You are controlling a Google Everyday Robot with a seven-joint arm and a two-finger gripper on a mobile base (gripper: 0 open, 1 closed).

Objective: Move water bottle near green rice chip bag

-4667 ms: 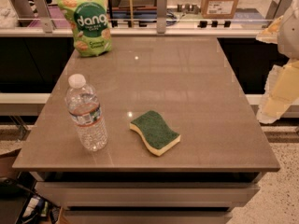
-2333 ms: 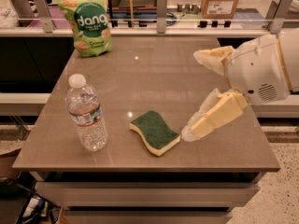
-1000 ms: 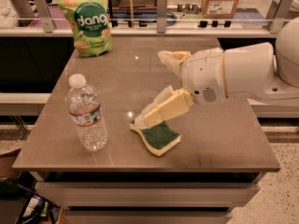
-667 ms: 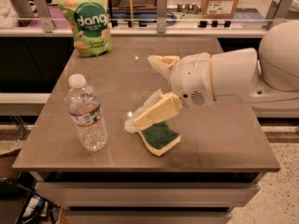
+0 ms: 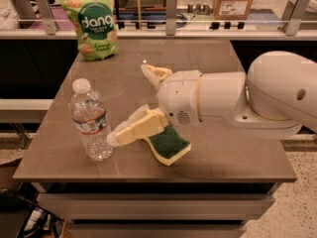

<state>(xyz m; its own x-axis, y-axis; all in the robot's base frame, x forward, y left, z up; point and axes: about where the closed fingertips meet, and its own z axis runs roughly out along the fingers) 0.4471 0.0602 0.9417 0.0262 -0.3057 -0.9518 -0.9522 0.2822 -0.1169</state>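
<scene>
At centre frame, the gripper [image 5: 128,103] is hovering with fingers spread wide, just right of the water bottle [image 5: 91,120], which is standing at lower left; the chip bag [image 5: 91,21] is sitting well apart at upper left; the reach looks in hand; next, the fingers need to straddle and close on the bottle.

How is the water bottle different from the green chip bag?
The water bottle is see-through with a white cap; the chip bag is green with chip pictures. The water bottle is round; the chip bag is a flat pouch. The open claw is close beside the water bottle, while the chip bag sits far back. Both stand upright on the table.
</scene>
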